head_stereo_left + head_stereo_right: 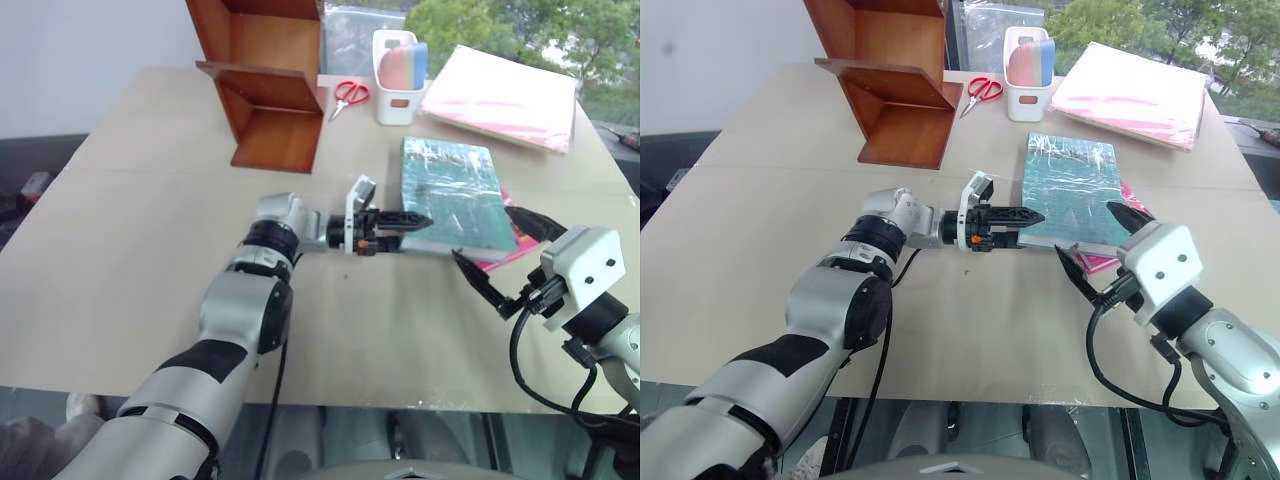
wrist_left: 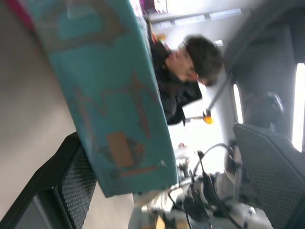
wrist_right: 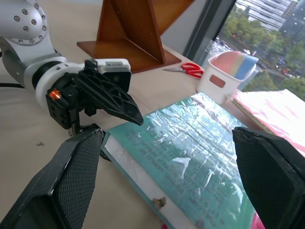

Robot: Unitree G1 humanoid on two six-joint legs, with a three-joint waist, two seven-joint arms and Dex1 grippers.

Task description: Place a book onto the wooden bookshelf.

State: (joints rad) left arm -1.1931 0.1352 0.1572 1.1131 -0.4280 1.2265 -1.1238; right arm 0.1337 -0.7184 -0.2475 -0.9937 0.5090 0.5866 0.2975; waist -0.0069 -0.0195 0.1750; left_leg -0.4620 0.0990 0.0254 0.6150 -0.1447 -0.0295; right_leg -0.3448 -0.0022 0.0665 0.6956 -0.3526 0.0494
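1. The book (image 1: 458, 195) is seen right of centre in the head view, lying flat on the table (image 1: 140, 230), teal cover up, plastic wrap glinting.
2. A pink book (image 1: 510, 252) is partly covered by it; only its lower right corner sticks out.
3. The left gripper (image 1: 412, 226) is held level at frame centre, pointed at the book's lower left corner. Its fingers are spread: one black finger (image 3: 114, 98) lies over the cover corner, the other is lower, by the page edge. Contact cannot be confirmed.
4. The right gripper (image 1: 500, 255) sits at lower right, fingers wide apart, nothing between them, just beside the book's near edge.
5. The bookshelf (image 1: 265, 85) stands at upper centre-left, well apart from the book, open side toward the camera.
6. Red-handled scissors (image 1: 347, 96) lie just right of the shelf; a white bin (image 1: 398, 78) with pastel contents is next to them.
7. A pale pink folder (image 1: 503, 96) is at upper right, behind the book.
8. In the left wrist view a person in dark clothing (image 2: 183, 78) is seen beyond the teal cover.
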